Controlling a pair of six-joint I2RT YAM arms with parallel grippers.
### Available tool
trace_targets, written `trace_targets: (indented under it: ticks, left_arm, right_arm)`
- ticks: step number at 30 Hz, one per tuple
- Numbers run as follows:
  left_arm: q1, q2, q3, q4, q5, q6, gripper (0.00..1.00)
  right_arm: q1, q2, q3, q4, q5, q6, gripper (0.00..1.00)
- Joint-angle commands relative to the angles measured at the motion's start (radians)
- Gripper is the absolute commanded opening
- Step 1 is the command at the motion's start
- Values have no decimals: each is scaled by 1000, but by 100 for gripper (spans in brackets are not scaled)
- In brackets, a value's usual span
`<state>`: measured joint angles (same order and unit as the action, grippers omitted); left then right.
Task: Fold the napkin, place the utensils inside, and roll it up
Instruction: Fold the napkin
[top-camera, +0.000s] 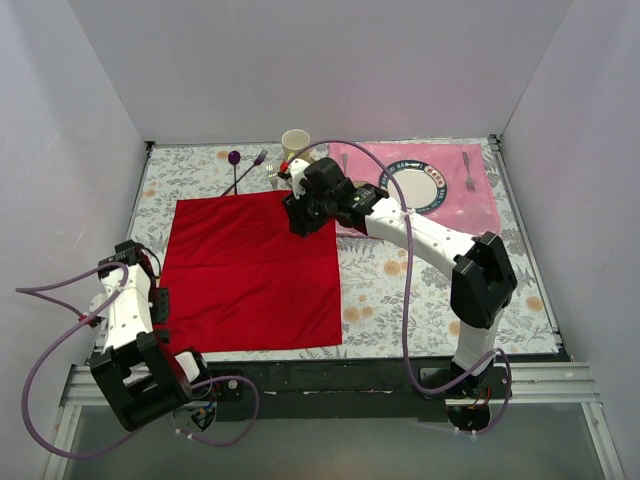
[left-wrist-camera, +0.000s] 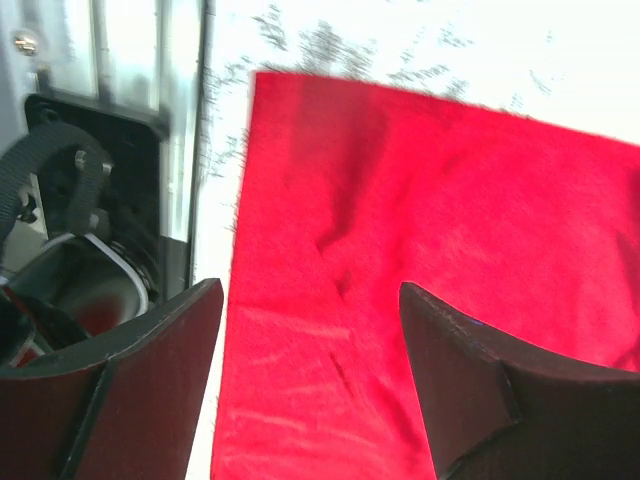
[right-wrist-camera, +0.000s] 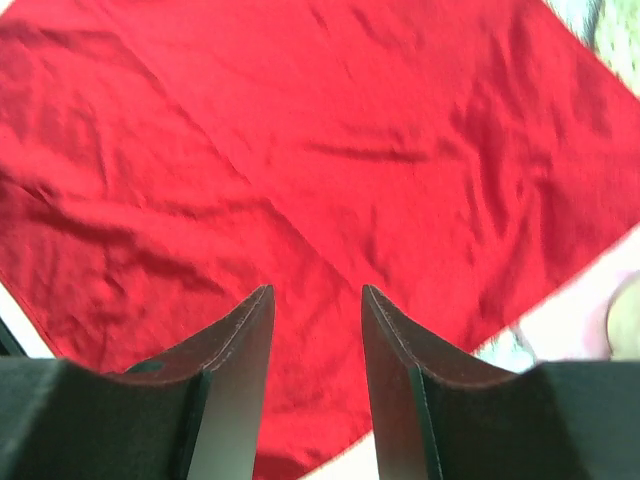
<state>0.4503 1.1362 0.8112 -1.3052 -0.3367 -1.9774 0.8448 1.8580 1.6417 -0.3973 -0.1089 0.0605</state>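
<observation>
One square napkin (top-camera: 250, 272) flat, slightly askew; left claw (left-wrist-camera: 310, 288) wide, right claw (right-wrist-camera: 316, 290) half-open, both empty

Soft red cloth, matt, faintly creased: napkin (top-camera: 250, 270), centre left. Smooth flower-printed covering on table (top-camera: 400, 290). Glossy plate (top-camera: 392, 180), upper right, on smooth pink placemat (top-camera: 480, 205). Matt dark plastic, finely grained: fingers (right-wrist-camera: 235, 350) of right gripper (right-wrist-camera: 316, 295). Hard-looking cup (top-camera: 295, 142), top centre.

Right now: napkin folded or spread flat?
Spread flat. The napkin lies as one open square in the top view, no edge turned over; both wrist views show a single layer with only light wrinkles.
</observation>
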Motion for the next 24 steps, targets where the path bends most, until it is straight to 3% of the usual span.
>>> trace_targets:
  ticks: [1, 8, 24]
  left_arm:
    - [50, -50, -72, 70, -90, -169, 70]
    - [91, -56, -73, 130, -150, -158, 74]
    - [123, -151, -227, 331, -191, -219, 81]
  right_arm:
    - [-15, -115, -92, 89, 15, 12, 48]
    - [-13, -186, -207, 118, 14, 2, 47]
    - [-15, -221, -283, 147, 0, -11, 47]
